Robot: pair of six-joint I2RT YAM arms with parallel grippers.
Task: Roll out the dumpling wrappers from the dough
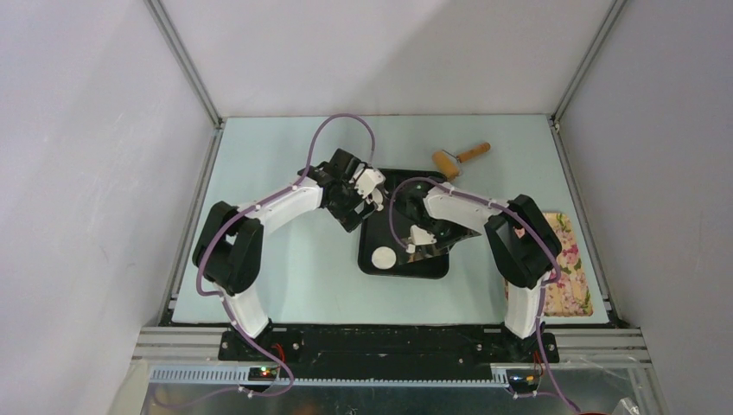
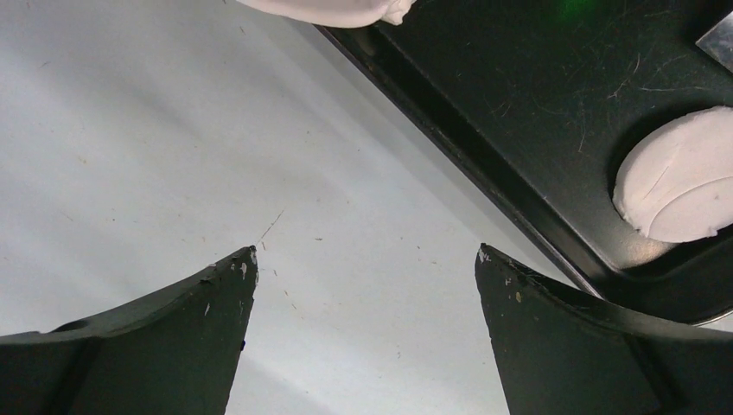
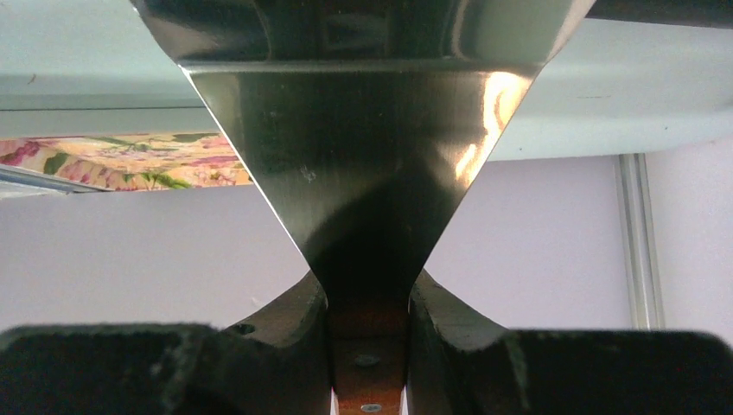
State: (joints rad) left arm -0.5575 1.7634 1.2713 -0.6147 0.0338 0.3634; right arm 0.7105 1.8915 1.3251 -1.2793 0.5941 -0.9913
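The dough (image 1: 383, 258) is a flattened white disc in the near-left corner of the black tray (image 1: 432, 268). In the left wrist view the dough (image 2: 683, 177) lies at the right, inside the tray (image 2: 484, 104). My left gripper (image 1: 369, 186) hangs just left of the tray. Its jaws (image 2: 366, 255) stand wide open over bare table, holding nothing. My right gripper (image 1: 421, 237) is over the tray's middle and is shut (image 3: 367, 290) on the wooden handle of a steel scraper (image 3: 363, 147), whose blade (image 1: 442, 245) points down at the tray.
A wooden-handled roller (image 1: 460, 158) lies behind the tray on the pale mat. A floral cloth (image 1: 570, 264) sits at the right edge. A white shape (image 2: 328, 9) shows at the top edge of the left wrist view; I cannot tell what it is.
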